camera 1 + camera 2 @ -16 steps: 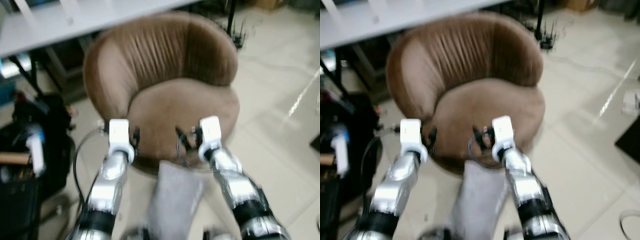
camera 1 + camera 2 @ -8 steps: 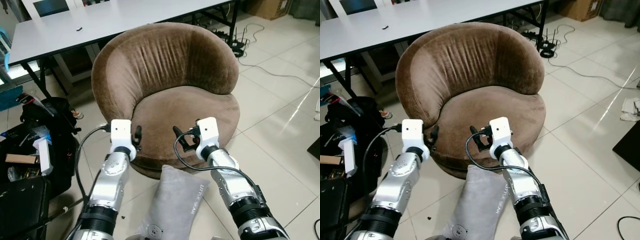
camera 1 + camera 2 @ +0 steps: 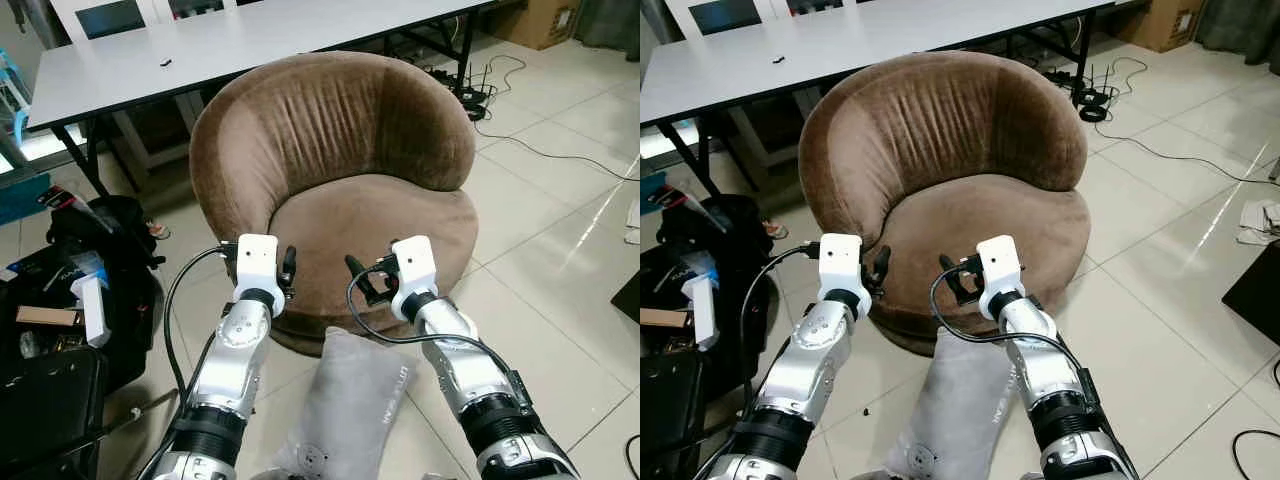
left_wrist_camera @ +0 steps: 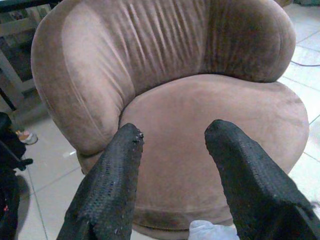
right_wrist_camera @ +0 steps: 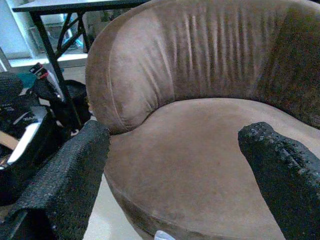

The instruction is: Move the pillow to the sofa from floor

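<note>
pillow [image 3: 350,405]: we see it flat on the floor, against the sofa [image 3: 340,170] base, long axis toward the seat.
left gripper [image 4: 172,137]: open, empty, raised above the pillow.
right gripper [image 5: 175,145]: wide open, empty, nearer; we must reach down.

Glossy pale tile floor [image 3: 560,250] with cables [image 3: 545,150]; a white counter [image 3: 200,45] on black legs stands behind, black bags [image 3: 90,270] at left.
</note>
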